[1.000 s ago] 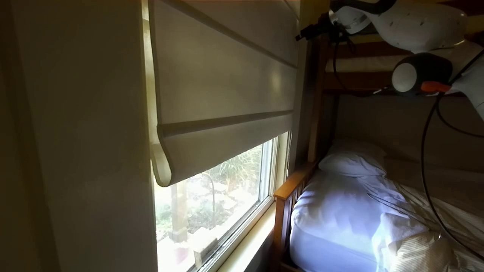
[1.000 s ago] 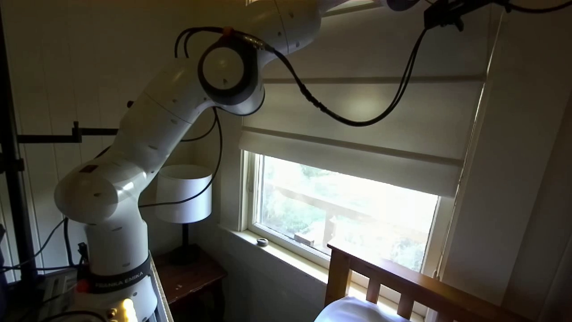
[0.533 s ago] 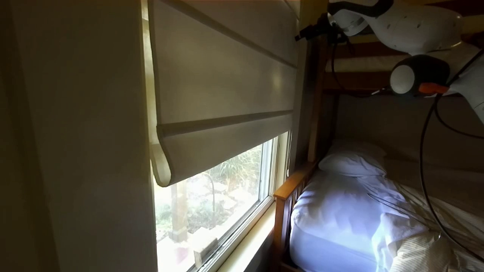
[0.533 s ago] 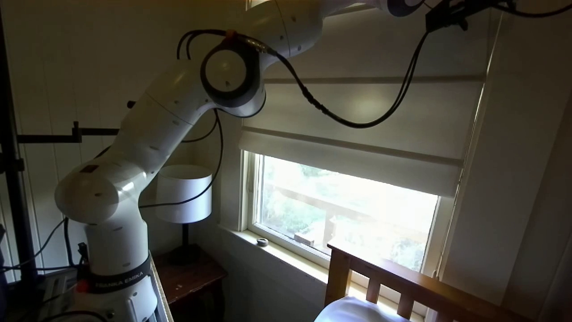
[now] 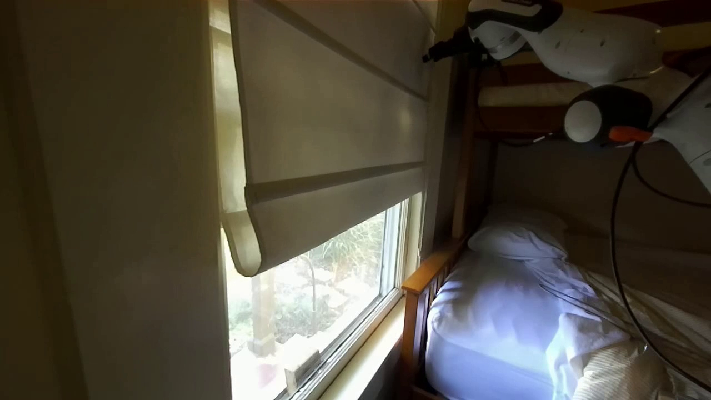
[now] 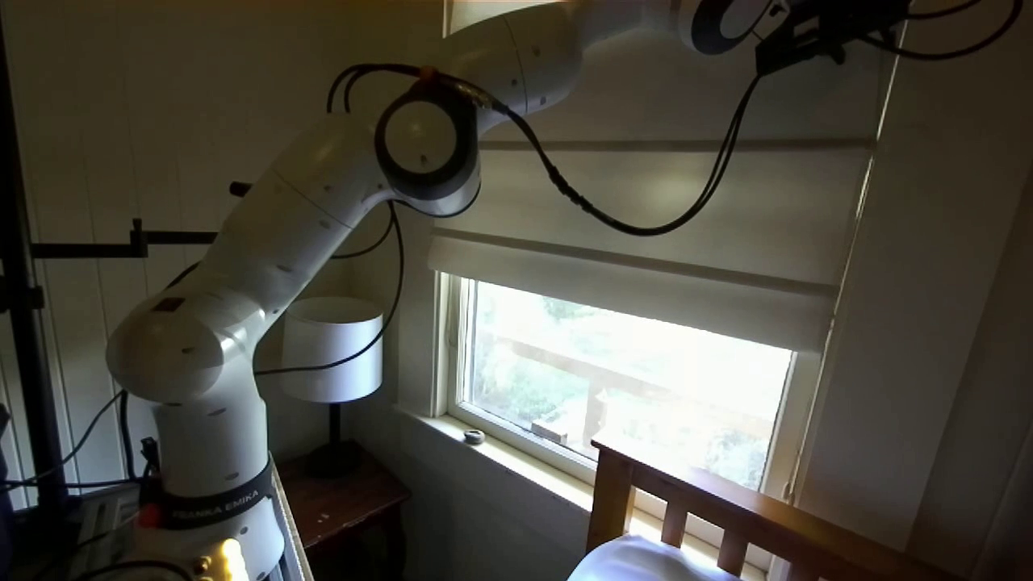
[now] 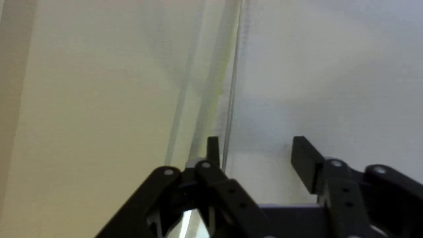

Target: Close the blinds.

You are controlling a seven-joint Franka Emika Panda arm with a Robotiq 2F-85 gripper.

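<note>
The blinds are a wide cream fabric shade with horizontal folds, in both exterior views (image 5: 333,128) (image 6: 678,206). They hang partway down, with window glass showing below the rolled hem. Their near side edge stands away from the window frame. My gripper (image 5: 427,58) is high at the shade's far side edge; I cannot tell whether it touches. In the wrist view the gripper (image 7: 256,145) is open. Pale surfaces lie behind it. A thin upright line (image 7: 232,89) runs just inside the left finger; I cannot tell whether it is a cord or an edge.
A thin cord (image 6: 867,181) hangs along the shade's side. Below are the window sill (image 6: 516,464), a wooden bed rail (image 6: 726,492) and the bed (image 5: 500,311). A lamp (image 6: 332,351) stands beside the arm (image 6: 290,194). A black cable loop (image 6: 637,228) hangs before the shade.
The arm and gripper have moved toward the shade. The shade's near side edge has shifted away from the window frame, widening the gap there. Its hem height looks about the same.
</note>
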